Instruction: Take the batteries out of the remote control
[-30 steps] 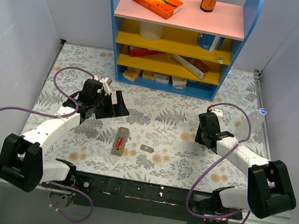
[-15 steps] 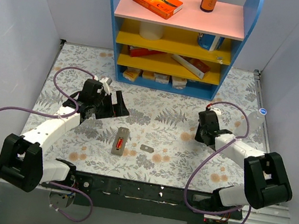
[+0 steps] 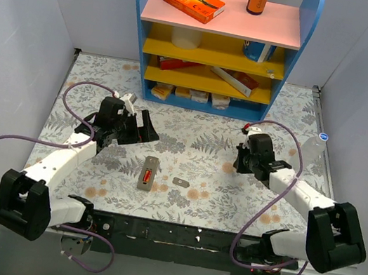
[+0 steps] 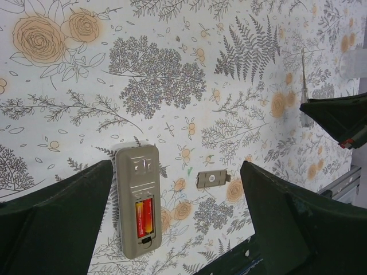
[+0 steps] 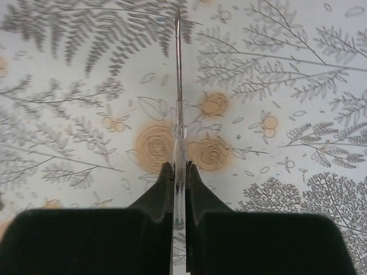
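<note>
With my right hand (image 5: pixel 179 171) clamped on a thin pick (image 5: pixel 177 80) at centre right and my left hand (image 3: pixel 148 128) wide open and empty at centre left, both clear of the remote control (image 4: pixel 136 172) mid-frame with its batteries (image 4: pixel 144 216) seated inside, I reckon prying it unheld could skid it or fling a battery.

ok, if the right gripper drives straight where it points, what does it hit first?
Probably just the floral tablecloth, with the thin blade clamped in the right gripper touching first. Nothing else shows ahead in the wrist view; depth unclear.

Grey remote control (image 4: pixel 137 180), red batteries (image 4: pixel 144 216)
</note>
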Controlling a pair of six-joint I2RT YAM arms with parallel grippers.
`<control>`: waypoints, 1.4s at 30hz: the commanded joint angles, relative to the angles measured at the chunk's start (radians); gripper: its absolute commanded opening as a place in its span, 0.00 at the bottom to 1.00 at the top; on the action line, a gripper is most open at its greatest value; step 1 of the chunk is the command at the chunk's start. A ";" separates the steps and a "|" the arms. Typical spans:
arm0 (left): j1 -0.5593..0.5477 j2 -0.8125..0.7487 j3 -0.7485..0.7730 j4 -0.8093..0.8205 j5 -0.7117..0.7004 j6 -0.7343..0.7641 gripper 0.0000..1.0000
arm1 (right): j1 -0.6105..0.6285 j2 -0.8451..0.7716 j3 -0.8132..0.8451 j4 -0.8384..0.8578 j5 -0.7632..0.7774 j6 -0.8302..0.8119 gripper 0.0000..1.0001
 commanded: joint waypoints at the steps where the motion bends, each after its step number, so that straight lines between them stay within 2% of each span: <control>1: 0.004 -0.056 -0.021 0.029 -0.005 -0.003 0.94 | 0.029 -0.101 0.058 0.011 -0.185 -0.089 0.01; 5: 0.003 -0.075 -0.028 0.052 0.027 -0.006 0.92 | 0.061 -0.136 0.078 0.019 -0.304 -0.079 0.01; 9: -0.005 -0.076 -0.053 0.106 0.128 -0.043 0.79 | 0.159 -0.145 0.099 0.045 -0.345 -0.039 0.01; 10: -0.005 -0.067 -0.054 0.123 0.176 -0.061 0.72 | 0.219 -0.142 0.104 0.054 -0.339 -0.033 0.01; 11: -0.005 -0.060 -0.057 0.132 0.206 -0.081 0.71 | 0.246 -0.139 0.116 0.063 -0.336 -0.016 0.01; 13: -0.004 -0.055 -0.061 0.169 0.283 -0.149 0.70 | 0.315 -0.122 0.127 0.093 -0.327 0.006 0.01; 19: -0.005 -0.053 -0.039 0.181 0.346 -0.228 0.72 | 0.415 -0.072 0.188 0.122 -0.310 0.052 0.01; 26: -0.014 -0.058 -0.079 0.246 0.388 -0.293 0.69 | 0.438 -0.056 0.190 0.217 -0.348 0.122 0.01; 31: -0.022 -0.052 -0.116 0.336 0.401 -0.351 0.62 | 0.438 -0.047 0.173 0.312 -0.397 0.184 0.01; 36: -0.042 -0.030 -0.126 0.384 0.401 -0.388 0.60 | 0.440 -0.032 0.176 0.346 -0.429 0.214 0.01; 40: -0.051 -0.017 -0.128 0.413 0.400 -0.408 0.54 | 0.440 -0.021 0.174 0.360 -0.453 0.236 0.01; 42: -0.056 -0.015 -0.134 0.421 0.400 -0.413 0.48 | 0.440 -0.024 0.161 0.384 -0.460 0.257 0.01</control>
